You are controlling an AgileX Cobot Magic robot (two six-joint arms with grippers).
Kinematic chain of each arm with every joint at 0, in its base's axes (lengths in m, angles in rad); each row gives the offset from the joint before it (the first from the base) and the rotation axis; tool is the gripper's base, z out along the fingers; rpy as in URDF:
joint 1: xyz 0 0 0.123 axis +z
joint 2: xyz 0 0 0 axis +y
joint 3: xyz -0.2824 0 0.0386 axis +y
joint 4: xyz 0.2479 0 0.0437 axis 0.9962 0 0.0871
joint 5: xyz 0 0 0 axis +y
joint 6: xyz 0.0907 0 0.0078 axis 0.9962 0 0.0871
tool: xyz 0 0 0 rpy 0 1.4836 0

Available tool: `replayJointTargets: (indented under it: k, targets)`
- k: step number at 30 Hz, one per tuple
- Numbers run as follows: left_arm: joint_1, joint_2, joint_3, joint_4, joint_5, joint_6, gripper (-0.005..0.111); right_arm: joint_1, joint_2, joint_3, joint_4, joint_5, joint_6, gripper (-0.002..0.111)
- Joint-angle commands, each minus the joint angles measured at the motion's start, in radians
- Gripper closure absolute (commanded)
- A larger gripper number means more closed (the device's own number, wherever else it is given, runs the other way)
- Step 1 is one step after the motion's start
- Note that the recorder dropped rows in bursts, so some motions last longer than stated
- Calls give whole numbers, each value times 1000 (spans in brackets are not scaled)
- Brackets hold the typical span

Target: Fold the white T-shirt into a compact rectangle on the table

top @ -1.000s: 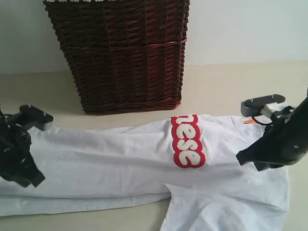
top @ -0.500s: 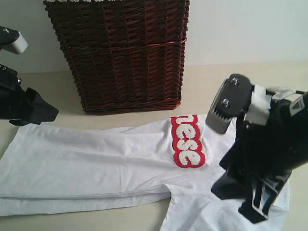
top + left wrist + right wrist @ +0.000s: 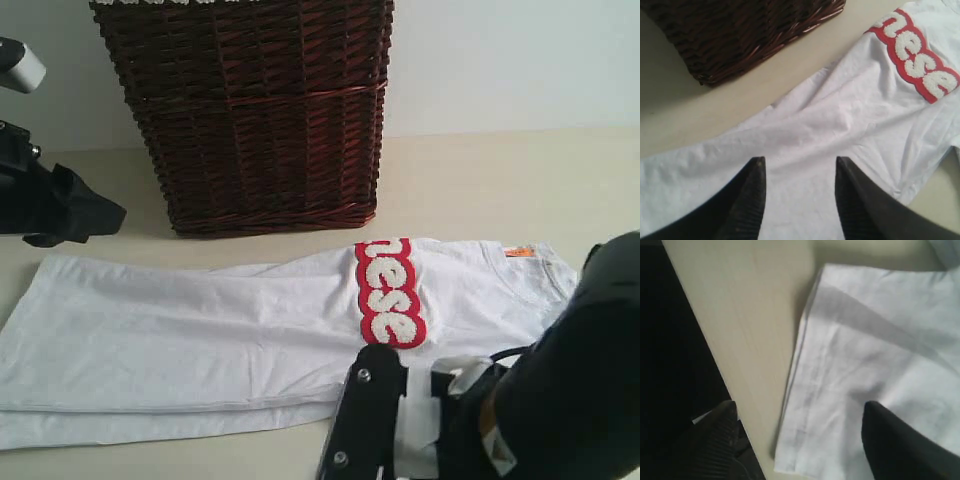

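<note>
The white T-shirt [image 3: 200, 330] lies flat and lengthwise on the table [image 3: 480, 180], its red band [image 3: 388, 292] with white letters facing up and an orange tag [image 3: 518, 252] at the collar. My left arm [image 3: 50, 205] hangs above the table behind the shirt's left end. In the left wrist view my left gripper [image 3: 799, 167] is open above the T-shirt [image 3: 840, 115], holding nothing. My right arm [image 3: 560, 400] fills the front right and hides the sleeve there. My right gripper [image 3: 800, 412] is open over the sleeve hem [image 3: 805, 405], empty.
A tall dark wicker basket [image 3: 260, 110] stands behind the shirt, also in the left wrist view as the basket [image 3: 740, 35]. The table's front edge [image 3: 705, 355] runs close to the sleeve, with dark space beyond it.
Both grippers have let go of the shirt and opened. The left arm rose up and back from the shirt's left end. The right arm swung from the collar to the front sleeve.
</note>
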Motion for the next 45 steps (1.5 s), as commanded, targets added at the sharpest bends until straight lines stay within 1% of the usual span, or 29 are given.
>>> replayJointTargets:
  k: [1,6,9,13,16,17,18,20,22,24,25,30,34,37,40,44,45]
  targets:
    - [-4,-5,2,-13,-17,5,62,62,105,4,-38,-84,103,41]
    - [-4,-5,2,-13,-24,5,62,99,225,4,-124,-91,208,42]
    - [-4,-5,2,-13,-33,5,62,101,275,4,-188,-94,276,45]
    - [-4,-5,2,-13,-36,5,62,101,326,4,-270,-147,354,45]
    - [-4,-5,2,-13,-38,5,62,101,358,4,-282,-177,420,48]
    - [-4,-5,2,-13,-38,5,62,101,364,2,-282,-177,445,51]
    - [-4,-5,2,-13,-38,5,62,101,368,2,-284,-177,462,56]
    - [-4,-5,2,-13,-42,5,62,101,368,2,-289,-157,471,72]
    - [-4,-5,2,-13,-42,5,62,101,368,2,-289,-132,470,90]
    - [-4,-5,2,-13,-42,5,62,101,368,2,-289,-113,454,105]
    - [-4,-5,2,-13,-42,5,62,101,368,-1,-297,-103,448,108]
    - [-4,-5,2,-13,-44,5,62,101,365,-47,-319,0,444,108]
    - [-4,-5,2,-13,-46,5,62,101,314,-126,-382,121,446,108]
    - [-4,-5,2,-13,-46,5,62,101,263,-191,-419,180,446,108]
    - [-4,-5,2,-13,-48,5,62,101,225,-245,-512,200,457,108]
    - [-4,-5,2,-13,-46,5,62,93,220,-264,-673,255,518,108]
    - [-4,-5,2,-13,-46,5,62,85,220,-264,-684,263,518,108]
